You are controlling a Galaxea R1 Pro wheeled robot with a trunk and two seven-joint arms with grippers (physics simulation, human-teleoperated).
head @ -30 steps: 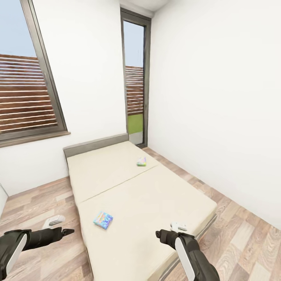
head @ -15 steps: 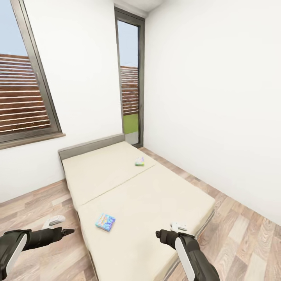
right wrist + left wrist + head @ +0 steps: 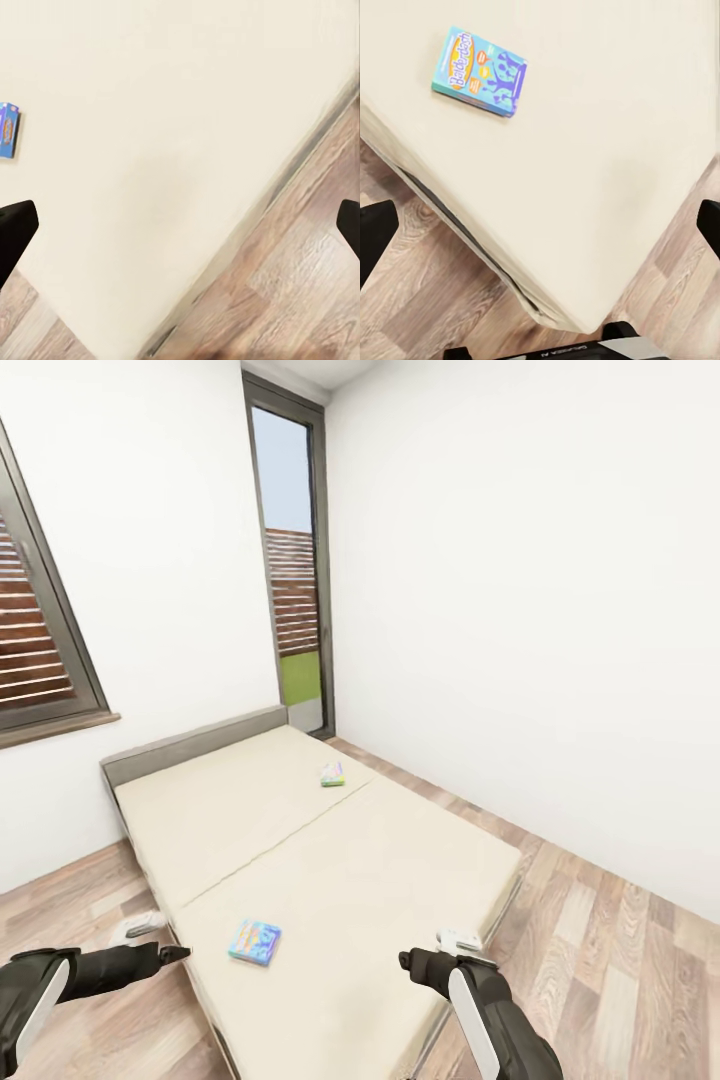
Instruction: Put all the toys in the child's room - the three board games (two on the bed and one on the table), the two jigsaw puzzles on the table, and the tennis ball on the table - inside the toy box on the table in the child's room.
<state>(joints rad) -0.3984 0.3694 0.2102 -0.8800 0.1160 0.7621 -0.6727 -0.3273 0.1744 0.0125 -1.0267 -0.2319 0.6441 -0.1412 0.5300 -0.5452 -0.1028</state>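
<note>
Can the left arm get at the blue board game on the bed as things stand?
Probably yes: the blue board game lies flat near the bed edge, just ahead of the open left tool, with bare mattress around it and nothing between.

Open mattress around blue game

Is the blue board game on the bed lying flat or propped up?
Lying flat. The blue board game rests face-up on the bed, its printed cover showing fully, nothing under or against it.
</note>
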